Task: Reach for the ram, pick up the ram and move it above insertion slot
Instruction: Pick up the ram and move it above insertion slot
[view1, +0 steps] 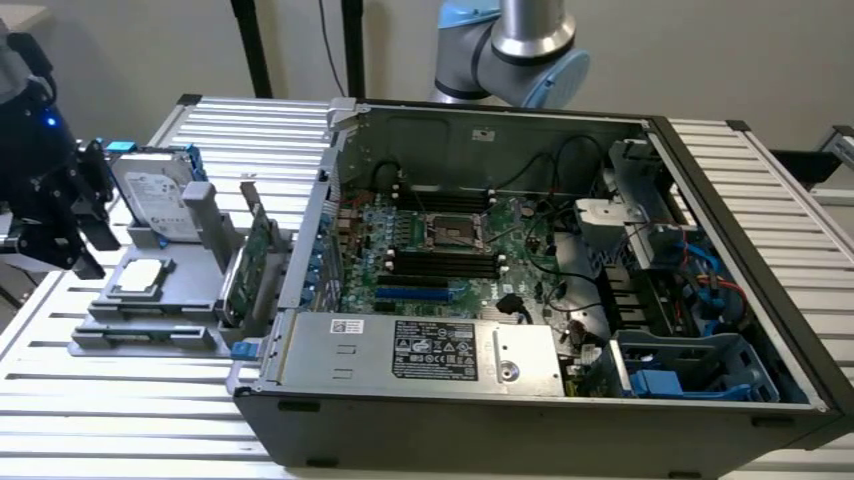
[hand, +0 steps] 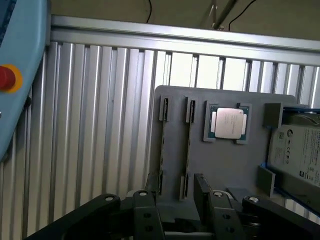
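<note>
At the exterior view's left my hand (view1: 60, 240) hangs over the ribbed worktop (hand: 100, 125), its fingers (hand: 202, 192) partly open and holding nothing. The ram (hand: 188, 145) stands on edge in a slot of the grey holder (hand: 235, 170), beside the computer case. Further left are the processor (hand: 227, 122) and the hard drive (view1: 154, 200), further right the open computer case (view1: 534, 380).

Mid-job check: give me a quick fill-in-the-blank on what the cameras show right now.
The gripper is open and holds ___.
On the grey tray, the square processor chip lies next to the ___.
The computer case rests on a slatted metal ___.
Missing words: nothing; hard drive; table.
</note>
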